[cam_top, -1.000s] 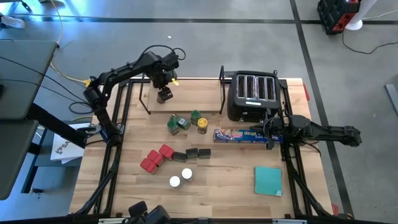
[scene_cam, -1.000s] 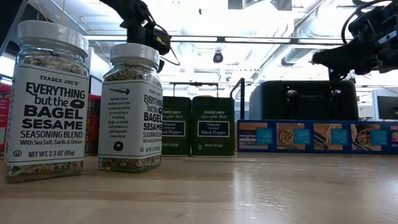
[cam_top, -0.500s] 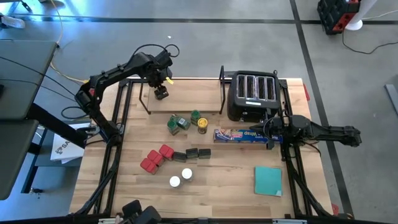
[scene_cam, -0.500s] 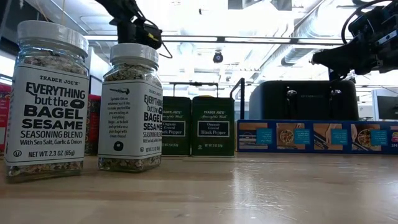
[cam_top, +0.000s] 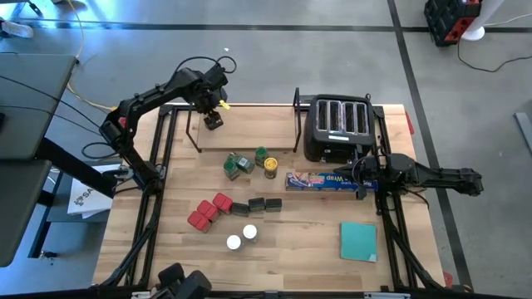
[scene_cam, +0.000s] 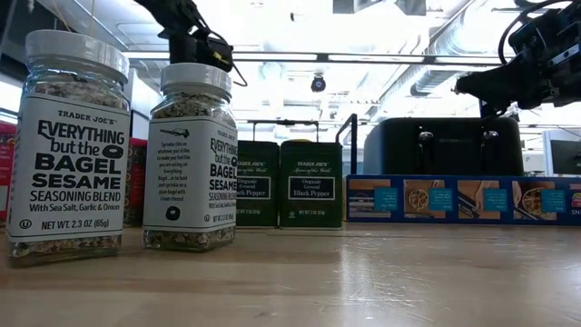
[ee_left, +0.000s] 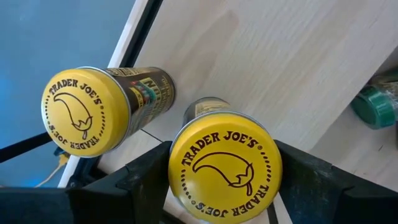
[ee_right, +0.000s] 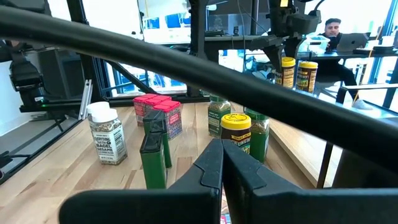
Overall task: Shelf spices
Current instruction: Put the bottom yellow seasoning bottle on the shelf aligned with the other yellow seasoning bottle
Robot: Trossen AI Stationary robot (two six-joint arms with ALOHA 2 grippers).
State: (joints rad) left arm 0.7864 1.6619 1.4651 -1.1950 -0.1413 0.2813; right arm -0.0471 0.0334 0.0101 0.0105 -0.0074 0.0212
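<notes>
Counter [cam_top: 316, 249]: a light wooden top, carrying everything; clock directions below are read on the overhead view, 12 being the far edge.
Toaster [cam_top: 339, 127]: black, four slots, set toward 1 o'clock, not part of the job.
Shelf [cam_top: 249, 124]: a black rod rack with a pale wooden floor, at about 11 to 12 o'clock, just beside the toaster; placed at the back so the jars can be lined up on it.
Plastic-wrap box [cam_top: 320, 180]: a long blue box lying in front of the toaster, near 3 o'clock.
Teal square [cam_top: 358, 241]: flat, toward 4 o'clock.
Unshelved spices [cam_top: 249, 164]: green-lidded jars and one yellow-lidded jar at the centre; red tins, dark tins and two white caps toward 7 o'clock, well apart from the shelf.
Shelved jars [ee_left: 84, 112]: two yellow-lidded jars stand close together at the shelf's 9 o'clock end.
Left end effector [ee_left: 221, 186]: over that end of the shelf; its fingers flank the nearer yellow lid with a little clearance, so the jar is judged released, not gripped.
Right end effector [ee_right: 221, 171]: parked by the plastic-wrap box at 3 o'clock, fingers pressed together, nothing held.
Change: over the last second the left arm has drawn back toward 11 o'clock and its fingers have spread.
</notes>
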